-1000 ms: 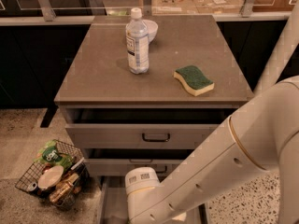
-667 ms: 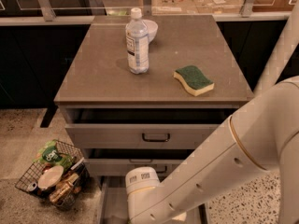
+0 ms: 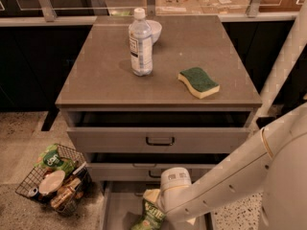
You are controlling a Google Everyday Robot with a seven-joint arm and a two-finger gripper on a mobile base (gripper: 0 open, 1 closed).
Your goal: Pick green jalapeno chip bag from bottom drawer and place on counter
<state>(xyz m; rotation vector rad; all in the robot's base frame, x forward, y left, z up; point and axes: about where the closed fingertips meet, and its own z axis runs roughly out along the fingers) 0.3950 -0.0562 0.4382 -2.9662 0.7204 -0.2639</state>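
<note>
Low in open bottom drawer (image 3: 117,209): gripper (image 3: 160,206) at pale top edge of green jalapeno chip bag (image 3: 153,218), bag tilted upright inside drawer. Jaws hidden behind wrist (image 3: 175,183); cannot tell open or closed. Desk (image 3: 211,47) above carries water bottle (image 3: 141,43), sponge (image 3: 198,82), bowl (image 3: 154,30).

1. The two-finger gripper (image 3: 156,204) sat at the arm's low end, mostly hidden beneath the wrist.
2. Just behind the jaws, a rounded white plastic wrist cap (image 3: 173,183) bore a small grey marking (image 3: 178,176).
3. Farther back from the jaws, the smooth white tubular forearm (image 3: 240,172) showed small dark screw holes (image 3: 229,188).
4. A thin tan ring (image 3: 265,143) circled the joint beyond.
</note>
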